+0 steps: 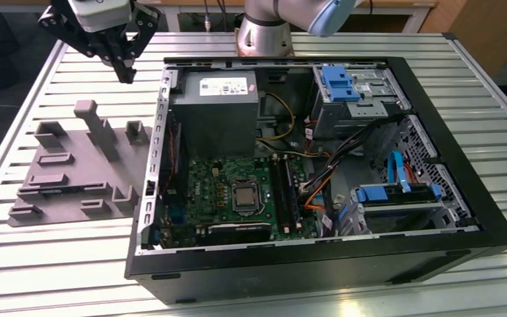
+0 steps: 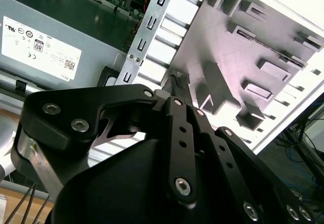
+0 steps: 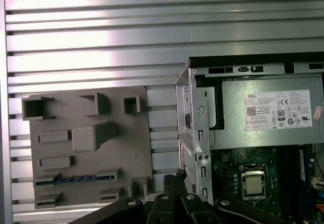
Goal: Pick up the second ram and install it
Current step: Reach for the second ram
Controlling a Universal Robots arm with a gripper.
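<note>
The second ram (image 3: 76, 179) is a thin blue stick lying on edge in a long slot of the grey fixture plate (image 3: 131, 148), as seen in the first wrist view. My gripper (image 1: 127, 74) hangs above the table behind the fixture plate (image 1: 77, 165), to the exterior view's left of the open computer case (image 1: 324, 264). Its black fingers are pressed together with nothing between them. In both wrist views the fingertips (image 3: 174, 176) (image 2: 178, 81) point down between the fixture and the case wall. The gripper is well apart from the ram.
The case lies open with the grey power supply (image 1: 214, 112), the motherboard with its processor (image 1: 245, 196) and dark memory slots (image 1: 284, 191). Blue drive-bay clips (image 1: 337, 82) and orange and blue cables (image 1: 395, 168) sit at the exterior view's right. Upright blocks (image 1: 95, 129) stand on the fixture.
</note>
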